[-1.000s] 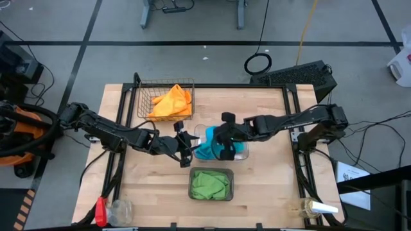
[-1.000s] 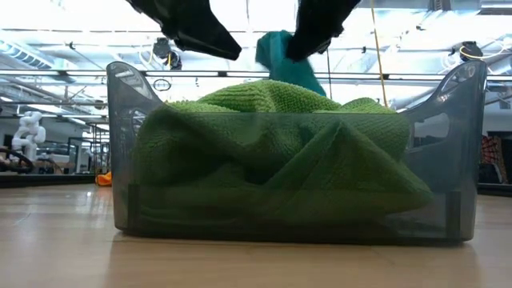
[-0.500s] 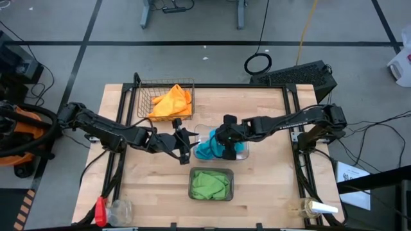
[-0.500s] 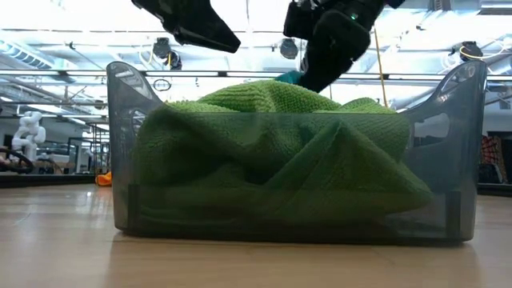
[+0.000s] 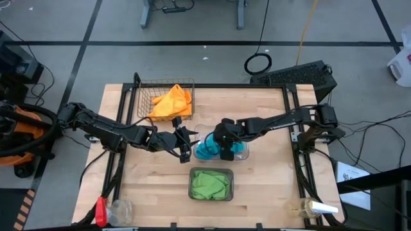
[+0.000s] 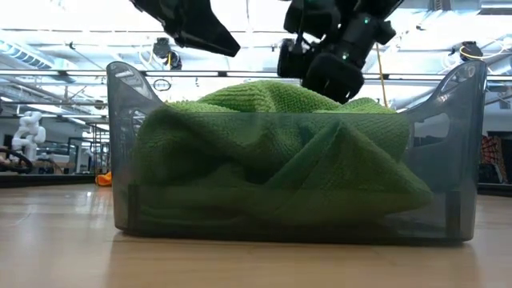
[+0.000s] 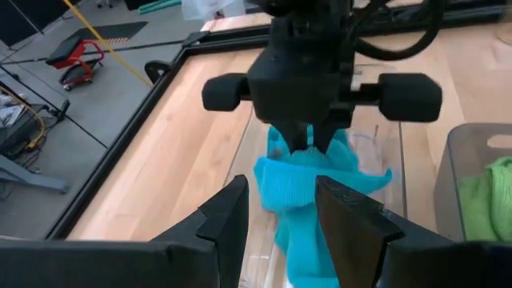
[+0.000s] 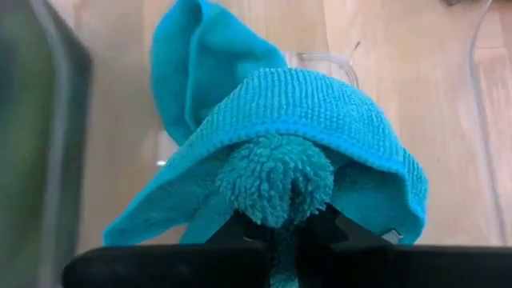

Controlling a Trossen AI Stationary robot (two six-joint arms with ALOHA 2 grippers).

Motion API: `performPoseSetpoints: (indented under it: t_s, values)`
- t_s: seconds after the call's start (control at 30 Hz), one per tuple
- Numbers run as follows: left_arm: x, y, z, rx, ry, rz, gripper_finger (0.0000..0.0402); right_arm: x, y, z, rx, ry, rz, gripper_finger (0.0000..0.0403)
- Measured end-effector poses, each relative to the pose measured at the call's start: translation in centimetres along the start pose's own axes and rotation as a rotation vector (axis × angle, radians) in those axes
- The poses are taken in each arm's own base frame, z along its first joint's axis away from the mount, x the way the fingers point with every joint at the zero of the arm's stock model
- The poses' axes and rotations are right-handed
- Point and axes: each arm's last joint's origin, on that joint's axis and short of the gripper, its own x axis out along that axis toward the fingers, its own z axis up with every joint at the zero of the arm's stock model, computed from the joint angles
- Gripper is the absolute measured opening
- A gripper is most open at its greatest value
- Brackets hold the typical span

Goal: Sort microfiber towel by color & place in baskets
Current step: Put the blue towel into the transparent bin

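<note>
In the high view the right gripper [image 5: 224,145] sits at the centre of the frame, its fingers pressed together on a teal-blue towel [image 5: 207,149] that it holds low over the clear plastic tray [image 5: 242,154] — the right wrist view shows a bunched fold of the cloth [image 8: 276,176] pinched between the finger tips, with the rest draped around it. The left gripper [image 5: 186,142] is just left of the towel, its fingers partly spread and holding nothing; in the left wrist view the cloth [image 7: 308,192] lies beyond the gap between those two fingers [image 7: 228,220], not touched by them.

Above and left of centre, the brown wire-mesh basket [image 5: 145,96] holds orange-yellow towels [image 5: 172,102]. Below centre, the grey tray [image 5: 191,173] holds light green towels [image 5: 210,184] — in the low view they fill it [image 6: 272,152] up to the rim, with both arms dark above it
</note>
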Motion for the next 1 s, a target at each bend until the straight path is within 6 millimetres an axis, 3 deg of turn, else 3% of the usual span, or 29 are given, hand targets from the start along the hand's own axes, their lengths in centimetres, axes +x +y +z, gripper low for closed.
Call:
performPoseSetpoints:
  t_s: [0.3, 0.5, 1.0]
  values:
    - [0.0, 0.0, -0.4, -0.006, 0.033, -0.001, 0.0153, 2.4, -0.3, -0.6, 0.003, 0.058, -0.015, 0.0051]
    - [0.0, 0.0, -0.4, -0.007, 0.034, -0.001, 0.0153, 2.5, -0.3, -0.1, 0.009, 0.011, -0.012, 0.0092]
    - [0.0, 0.0, -0.5, -0.002, 0.045, 0.0, 0.0153, -0.4, -0.3, 0.8, 0.039, -0.078, -0.006, 0.0185]
